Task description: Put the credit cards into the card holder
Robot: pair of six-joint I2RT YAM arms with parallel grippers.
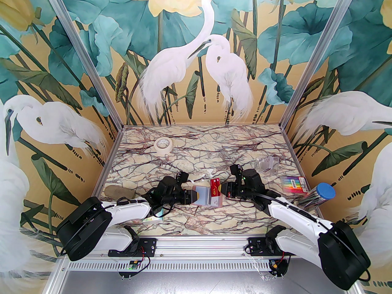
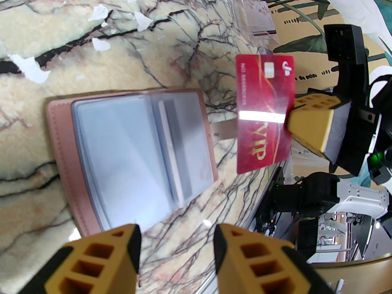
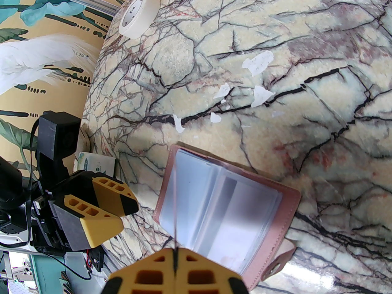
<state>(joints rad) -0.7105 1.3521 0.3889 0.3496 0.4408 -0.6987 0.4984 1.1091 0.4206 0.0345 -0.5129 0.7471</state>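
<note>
Top view: one dusty-pink card holder point(image 1: 204, 198) lies open on the marble-patterned table point(image 1: 183, 164), between two robot arms. The right tool point(image 1: 223, 191) is clamped on one red credit card point(image 1: 215, 190), held upright at the holder's right side. The left tool point(image 1: 193, 196) sits at the holder's left edge.

Left wrist view: the left tool point(image 2: 177, 256) has its jaws partly apart with nothing between them, just short of the card holder point(image 2: 131, 158). The red credit card point(image 2: 265, 112) hangs beyond the holder's right edge, pinched at one side by the right tool point(image 2: 315, 127).

Right wrist view: the card shows edge-on as a thin dark line over the holder's pale pockets.

Nothing pins the holder down, so a card that misses a pocket mouth would likely push it across the table or slip in the grip.

Counted: one holder, one red card, one clear box point(image 1: 268, 164). Whether the box holds other cards is too unclear to tell.
</note>
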